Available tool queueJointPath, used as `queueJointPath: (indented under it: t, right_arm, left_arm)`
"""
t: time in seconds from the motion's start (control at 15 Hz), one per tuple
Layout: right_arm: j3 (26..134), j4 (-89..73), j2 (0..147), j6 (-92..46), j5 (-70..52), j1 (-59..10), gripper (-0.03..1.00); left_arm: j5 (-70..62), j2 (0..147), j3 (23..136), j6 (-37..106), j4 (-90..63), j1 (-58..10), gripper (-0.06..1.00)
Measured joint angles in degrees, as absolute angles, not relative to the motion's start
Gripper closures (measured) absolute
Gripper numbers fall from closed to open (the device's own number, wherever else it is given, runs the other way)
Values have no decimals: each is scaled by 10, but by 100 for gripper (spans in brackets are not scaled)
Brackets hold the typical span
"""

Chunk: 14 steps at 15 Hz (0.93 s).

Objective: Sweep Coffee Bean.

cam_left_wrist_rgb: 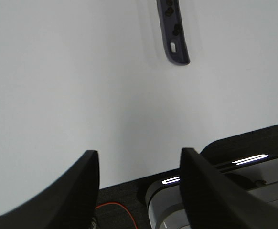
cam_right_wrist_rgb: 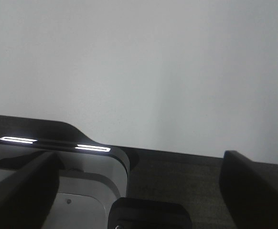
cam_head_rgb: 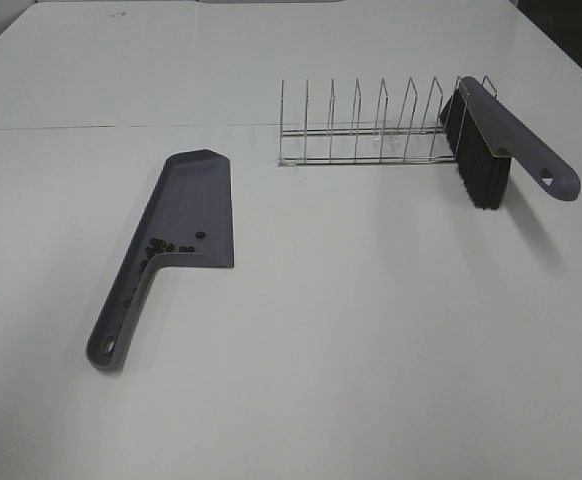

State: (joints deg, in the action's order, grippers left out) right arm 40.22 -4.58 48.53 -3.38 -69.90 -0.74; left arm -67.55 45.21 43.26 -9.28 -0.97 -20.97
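You see the dustpan (cam_head_rgb: 176,235) lying left on the worktop (cam_head_rgb: 371,350) | coffee beans (cam_head_rgb: 166,247) inside it by the handle | wire rack (cam_head_rgb: 371,125) behind, right | brush (cam_head_rgb: 491,145) leaning on the rack's right end.

Tiny dark coffee beans (cam_head_rgb: 164,248) lie clustered inside the grey dustpan (cam_head_rgb: 193,190) near its handle junction, at about 9 o'clock from table centre.
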Motion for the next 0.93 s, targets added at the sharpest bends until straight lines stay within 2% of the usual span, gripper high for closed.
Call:
queueJointPath:
  t: [0.33,0.6,0.73,0.93]
  right_arm:
    - [307,-46,219,-69,-643,-7,20]
    - [290,-55,65,-79,-617,-7,20]
    - [290,-59,7,-82,-614,-7,20]
    - [290,-61,-3,-83,-613,-7,20]
  left_arm:
    - [-644,249,339,-33,9,-210,47]
    - [-611,169,290,3,9,-210,47]
    - [-611,161,286,26,0,-210,47]
    - [-610,159,286,72,-36,-210,47]
